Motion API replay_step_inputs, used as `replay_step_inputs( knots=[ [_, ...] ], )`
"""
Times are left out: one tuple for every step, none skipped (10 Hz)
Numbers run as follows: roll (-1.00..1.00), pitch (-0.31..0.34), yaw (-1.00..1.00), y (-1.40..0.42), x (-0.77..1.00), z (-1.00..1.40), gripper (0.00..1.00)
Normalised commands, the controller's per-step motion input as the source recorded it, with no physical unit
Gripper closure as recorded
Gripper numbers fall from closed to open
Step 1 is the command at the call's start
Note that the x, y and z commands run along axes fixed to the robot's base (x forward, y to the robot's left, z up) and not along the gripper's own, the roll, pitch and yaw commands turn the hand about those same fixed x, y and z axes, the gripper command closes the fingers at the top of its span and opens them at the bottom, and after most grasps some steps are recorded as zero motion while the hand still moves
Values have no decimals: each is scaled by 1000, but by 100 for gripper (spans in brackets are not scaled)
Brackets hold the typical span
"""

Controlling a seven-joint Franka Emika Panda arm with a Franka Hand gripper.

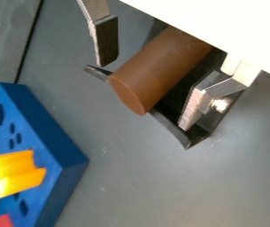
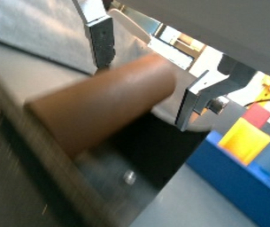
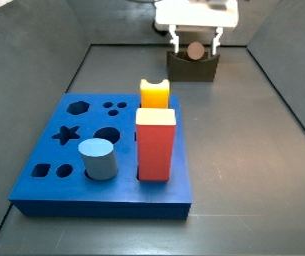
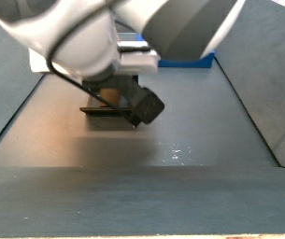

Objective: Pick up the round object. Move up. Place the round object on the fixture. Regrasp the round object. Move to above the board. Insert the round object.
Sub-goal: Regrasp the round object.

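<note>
My claw straddles the brown peg lying in the fixture, fingers spread; closing off-centre could roll it out.

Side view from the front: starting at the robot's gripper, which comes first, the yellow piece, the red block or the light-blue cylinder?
Gripper is at the fixture, far end.
1. Yellow piece, board's far edge.
2. Red block, near side of the board.
3. Light-blue cylinder, near side of the board.
</note>
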Motion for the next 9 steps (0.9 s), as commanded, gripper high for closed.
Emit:
replay_step_inputs(
  knots=[
    [112, 44, 39, 5, -24, 1000, 0],
    [107, 73, 30, 2, -39, 1000, 0],
    [101, 96, 27, 3, -42, 1000, 0],
    [86, 134, 12, 6, -41, 930, 0],
    [73, 152, -4, 10, -33, 762, 0],
    [73, 156, -18, 11, -30, 583, 0],
    [79, 154, -33, 9, -31, 407, 0],
    [1000, 60, 13, -813, -124, 801, 0],
    [1000, 58, 13, -797, -118, 699, 0]
  ],
)
